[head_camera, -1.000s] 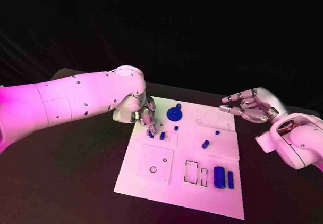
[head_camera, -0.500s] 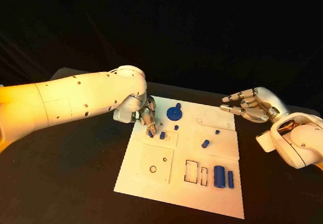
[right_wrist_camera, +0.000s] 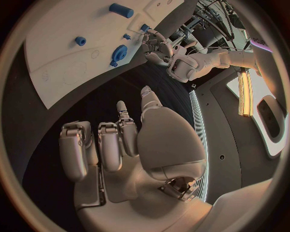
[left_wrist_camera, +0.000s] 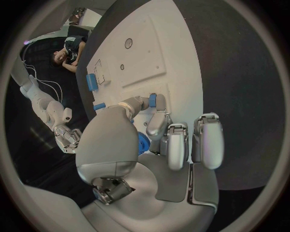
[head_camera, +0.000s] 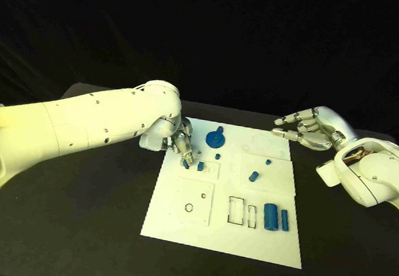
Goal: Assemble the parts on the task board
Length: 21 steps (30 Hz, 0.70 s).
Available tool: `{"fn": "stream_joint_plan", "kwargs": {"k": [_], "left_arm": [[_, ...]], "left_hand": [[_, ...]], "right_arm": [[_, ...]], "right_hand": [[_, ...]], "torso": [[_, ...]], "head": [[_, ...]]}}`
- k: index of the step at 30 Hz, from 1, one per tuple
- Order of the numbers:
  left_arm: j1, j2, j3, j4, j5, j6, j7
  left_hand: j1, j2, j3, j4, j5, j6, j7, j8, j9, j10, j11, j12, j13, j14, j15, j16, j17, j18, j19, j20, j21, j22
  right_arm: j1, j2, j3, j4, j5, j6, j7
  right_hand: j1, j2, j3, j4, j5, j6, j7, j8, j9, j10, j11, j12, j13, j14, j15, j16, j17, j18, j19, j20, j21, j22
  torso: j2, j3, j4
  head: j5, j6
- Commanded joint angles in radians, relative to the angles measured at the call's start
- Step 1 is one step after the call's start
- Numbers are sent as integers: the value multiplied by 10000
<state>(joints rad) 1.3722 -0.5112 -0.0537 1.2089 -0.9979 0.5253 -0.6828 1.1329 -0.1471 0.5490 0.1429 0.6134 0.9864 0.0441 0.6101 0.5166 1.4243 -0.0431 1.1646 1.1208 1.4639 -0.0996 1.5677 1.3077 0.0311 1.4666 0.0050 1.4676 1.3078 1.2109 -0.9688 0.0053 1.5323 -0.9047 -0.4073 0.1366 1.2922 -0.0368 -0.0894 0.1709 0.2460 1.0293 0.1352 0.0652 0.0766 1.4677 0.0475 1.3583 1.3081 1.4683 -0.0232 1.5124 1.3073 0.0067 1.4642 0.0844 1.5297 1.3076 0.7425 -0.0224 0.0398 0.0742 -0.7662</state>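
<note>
Here the white board lies flat in the middle of the black worktop, its long axis running away from the robot. Bare worktop shows along both long sides of the board and along its near edge, with more room on the left side than on the right.

The left robot hand reaches over the board's far left corner, its silver fingertips pointing down at a small blue peg. In the left wrist view, the thumb and a finger close around a small blue piece right at the board's surface; whether it is actually gripped or just touched cannot be told.

The right robot hand hovers off the board's far right corner, over bare worktop, fingers loosely curled and apart, holding nothing.

On the board, a round blue gear sits near the far edge, beside a faint circular outline. Two small blue studs stand further in, and a short blue peg is tilted near the board's middle. Toward the near right corner of the board, a thick blue cylinder and a thinner blue bar lie side by side, long axes parallel with the board's long sides. Just left of them are two narrow rectangular slots.
</note>
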Motion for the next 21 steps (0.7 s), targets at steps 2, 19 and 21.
{"fn": "stream_joint_plan", "kwargs": {"k": [2,19,21], "left_arm": [[-138,-11,-93,-15,-98,316,-156],[-216,-283,-94,437,-681,127,-128],[-223,-311,-94,480,-696,113,-126]], "left_hand": [[-178,193,1017,-1107,31,151,-208,73,-39,41,-66,22,22,1069,-21,31,2631,-50,723,11,35,1822],[-349,357,878,-1136,28,223,-248,81,-101,99,-94,91,76,1069,-37,31,2631,-63,741,0,84,1867],[-354,355,868,-1143,27,229,-251,84,-103,105,-96,98,82,1069,-37,31,2631,-63,741,0,83,1867]], "right_arm": [[-5,-5,0,20,-36,41,76],[-5,-25,0,29,-37,56,81],[-5,-25,0,30,-37,58,81]], "right_hand": [[-4,91,-94,-19,61,46,-26,23,14,132,2,-55,1504,788,-18,-66,1561,120,643,-26,-34,1894],[-4,91,-94,-19,61,46,-26,23,14,132,2,-55,1504,788,-18,-66,1561,120,643,-26,-34,1894],[-4,91,-94,-19,61,46,-26,23,14,132,2,-55,1504,788,-18,-66,1561,120,643,-26,-34,1894]], "torso": [[1,3,4],[-3,1,7],[-3,2,7]], "head": [[1,-2],[11,-22],[11,-22]]}}
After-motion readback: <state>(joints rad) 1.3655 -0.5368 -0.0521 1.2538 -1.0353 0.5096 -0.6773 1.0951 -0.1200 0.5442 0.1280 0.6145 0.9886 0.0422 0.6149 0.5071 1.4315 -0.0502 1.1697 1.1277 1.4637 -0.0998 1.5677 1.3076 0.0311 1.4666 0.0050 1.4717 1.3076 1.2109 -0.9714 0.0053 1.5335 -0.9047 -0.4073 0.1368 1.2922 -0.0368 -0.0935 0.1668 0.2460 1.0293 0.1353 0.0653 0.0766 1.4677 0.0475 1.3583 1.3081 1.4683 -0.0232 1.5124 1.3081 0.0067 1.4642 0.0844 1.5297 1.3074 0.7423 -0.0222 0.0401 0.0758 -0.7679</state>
